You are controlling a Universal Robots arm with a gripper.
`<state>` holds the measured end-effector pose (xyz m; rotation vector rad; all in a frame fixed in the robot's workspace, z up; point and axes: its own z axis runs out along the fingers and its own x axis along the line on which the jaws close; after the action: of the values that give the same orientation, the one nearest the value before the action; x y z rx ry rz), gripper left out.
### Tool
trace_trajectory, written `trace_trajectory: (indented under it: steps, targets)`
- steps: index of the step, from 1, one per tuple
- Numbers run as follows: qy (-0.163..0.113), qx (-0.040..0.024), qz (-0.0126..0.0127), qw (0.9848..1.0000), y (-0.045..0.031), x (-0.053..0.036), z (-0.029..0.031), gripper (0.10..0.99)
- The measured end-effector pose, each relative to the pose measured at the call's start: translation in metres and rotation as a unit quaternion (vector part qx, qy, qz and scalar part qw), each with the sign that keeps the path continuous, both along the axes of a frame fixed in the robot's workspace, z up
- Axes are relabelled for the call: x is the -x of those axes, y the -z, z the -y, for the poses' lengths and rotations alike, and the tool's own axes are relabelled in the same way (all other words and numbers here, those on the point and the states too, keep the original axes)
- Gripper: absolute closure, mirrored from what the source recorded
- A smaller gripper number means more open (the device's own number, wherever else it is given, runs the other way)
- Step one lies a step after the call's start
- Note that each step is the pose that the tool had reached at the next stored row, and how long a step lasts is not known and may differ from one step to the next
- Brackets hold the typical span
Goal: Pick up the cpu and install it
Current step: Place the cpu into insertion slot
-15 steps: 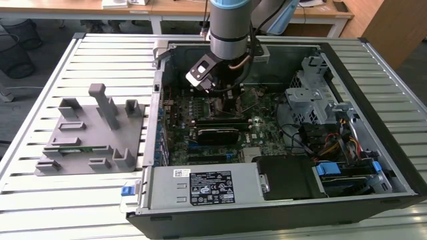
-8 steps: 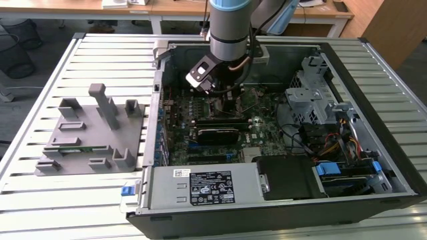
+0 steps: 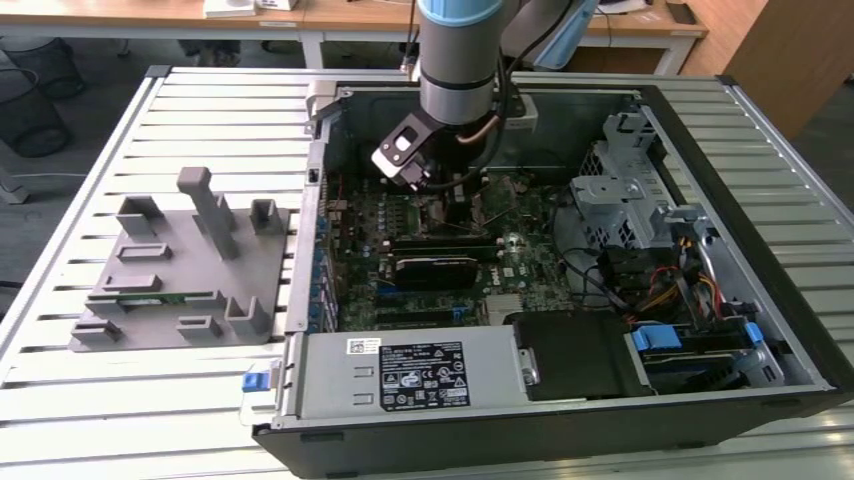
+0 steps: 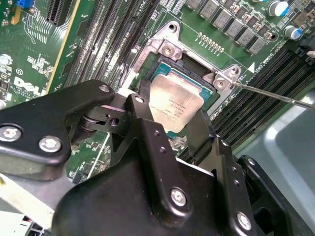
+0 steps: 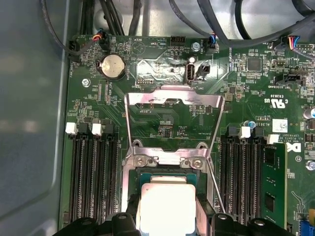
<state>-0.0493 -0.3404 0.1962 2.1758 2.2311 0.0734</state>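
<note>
The cpu [image 4: 174,101], a flat square chip with a silver top, sits between my gripper's two black fingers [image 4: 142,110] right over the open socket [image 4: 165,61] on the green motherboard. My gripper [image 4: 172,115] is shut on the cpu's two opposite edges. In the first wrist view the cpu [image 5: 166,206] shows bright between the fingertips [image 5: 132,219], just below the raised metal load plate [image 5: 172,113]. In the exterior view my gripper [image 3: 447,195] reaches down into the open computer case [image 3: 320,150] above the board's middle.
The thin socket lever [image 4: 275,96] sticks out beside the socket. Memory slots flank it, one holding a green stick [image 5: 273,182]. A black block [image 3: 434,265], a power supply [image 3: 400,370] and a drive cage [image 3: 627,190] crowd the case. A grey fixture [image 3: 187,260] lies at the exterior view's left.
</note>
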Motion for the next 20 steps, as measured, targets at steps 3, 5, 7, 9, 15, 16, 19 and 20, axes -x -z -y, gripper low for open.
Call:
trace_trajectory:
  steps: [3, 5, 7, 9, 15, 16, 19, 20]
  targets:
    - [0.000, 0.0000, 0.0000, 1.0000, 0.0012, 0.0000, 0.0000, 0.557]
    - [0.000, 0.0001, -0.0001, 1.0000, 0.0014, 0.0000, 0.0001, 0.557]
    - [0.000, 0.0001, 0.0000, 1.0000, 0.0015, 0.0000, 0.0000, 0.557]
    - [0.000, 0.0000, 0.0000, 1.0000, 0.0016, 0.0000, 0.0000, 0.557]
    - [0.000, 0.0000, 0.0000, 1.0000, 0.0018, 0.0000, 0.0000, 0.557]
    - [0.000, 0.0000, 0.0000, 1.0000, 0.0018, 0.0000, 0.0000, 0.541]
    - [0.000, 0.0001, 0.0000, 1.0000, 0.0018, 0.0000, 0.0000, 0.478]
    - [0.000, 0.0000, 0.0000, 1.0000, 0.0019, 0.0000, 0.0000, 0.478]
